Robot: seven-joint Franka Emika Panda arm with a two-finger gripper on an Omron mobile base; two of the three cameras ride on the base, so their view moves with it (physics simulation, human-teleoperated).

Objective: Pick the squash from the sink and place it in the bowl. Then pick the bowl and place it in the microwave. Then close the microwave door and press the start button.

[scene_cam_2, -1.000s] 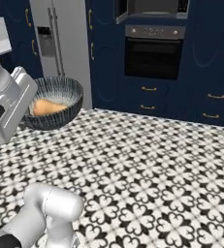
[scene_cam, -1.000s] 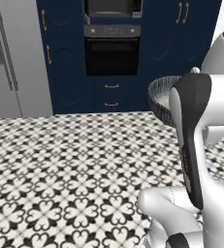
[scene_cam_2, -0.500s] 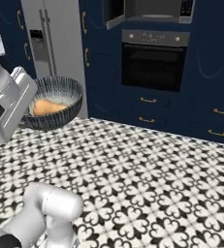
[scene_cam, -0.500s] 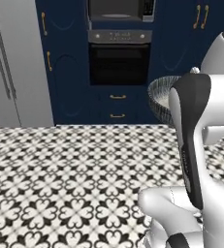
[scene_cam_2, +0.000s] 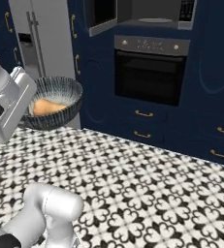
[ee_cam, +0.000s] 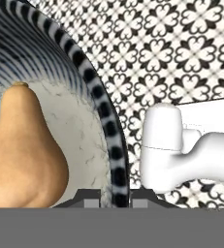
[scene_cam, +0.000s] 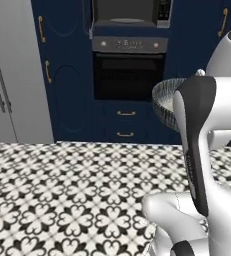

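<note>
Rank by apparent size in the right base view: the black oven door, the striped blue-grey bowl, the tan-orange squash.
1. Black oven door
2. Striped blue-grey bowl, though it sits nearer the camera, so the comparison is unsure
3. Tan-orange squash

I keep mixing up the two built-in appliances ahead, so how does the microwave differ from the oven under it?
The microwave sits higher, its door swung open; the oven below is shut. The microwave shows a grey cavity with a pale turntable; the oven shows black glass under a silver panel with knobs. Both are set into the navy cabinets.

Home kitchen, rendered.
Navy cabinets (scene_cam: 67,75), built-in oven (scene_cam_2: 150,72), microwave (scene_cam: 129,12), steel fridge (scene_cam: 9,75), patterned floor (scene_cam_2: 147,193).
</note>
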